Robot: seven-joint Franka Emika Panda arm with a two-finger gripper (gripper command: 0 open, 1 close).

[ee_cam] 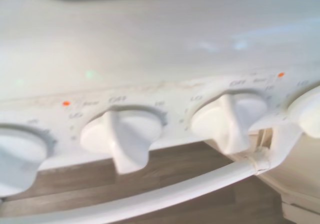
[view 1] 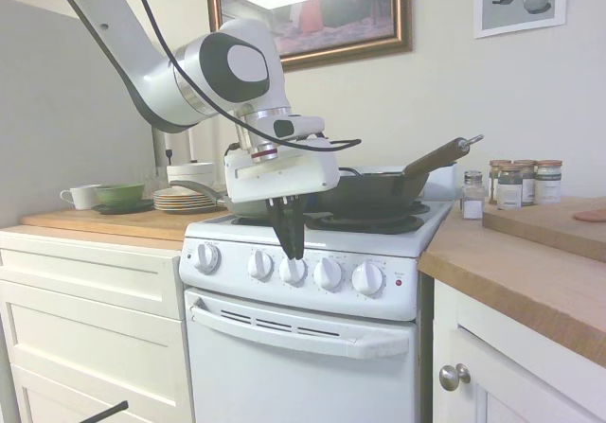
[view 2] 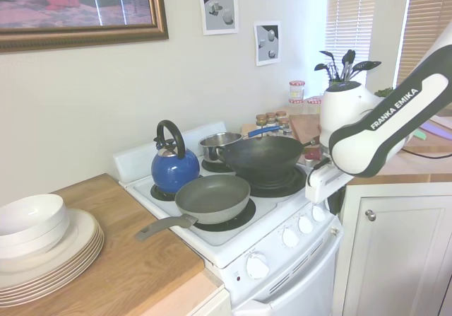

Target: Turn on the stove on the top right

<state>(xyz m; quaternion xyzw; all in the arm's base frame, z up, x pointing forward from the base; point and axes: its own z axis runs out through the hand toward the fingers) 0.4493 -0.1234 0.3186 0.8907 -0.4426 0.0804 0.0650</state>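
My pincer (view 1: 292, 249) points straight down at the stove's (view 1: 312, 347) front control panel, its dark fingers (view 1: 287, 229) drawn close together with their tips overlapping the top of the middle knob (view 1: 293, 271) of the five in the picture. From the first exterior view the tips do not look clamped on that knob's ridge, but I cannot tell for certain whether they touch the knob at all. In the second exterior view the fingers are hidden behind the arm.

The stove stands between two wooden tabletops (view 1: 530, 272), its row of white knobs above the oven-door handle (view 1: 303, 333), with a small red light (view 1: 400, 282) at the right end of the panel. My wrist view shows four knobs close up, the outer two cut off, blurred, one (ee_cam: 122, 136) beside the other (ee_cam: 230, 121), with small orange marks on the panel above them and the handle curving below.

On the burners I see a blue kettle (view 2: 174, 162), a grey frying pan (view 2: 212, 198), a black wok (view 2: 263, 157) and a small steel pot (view 2: 220, 145). Stacked plates with a bowl (view 2: 32, 220) sit on the tabletop beside the stove, and spice jars (view 1: 516, 183) stand on the other side.
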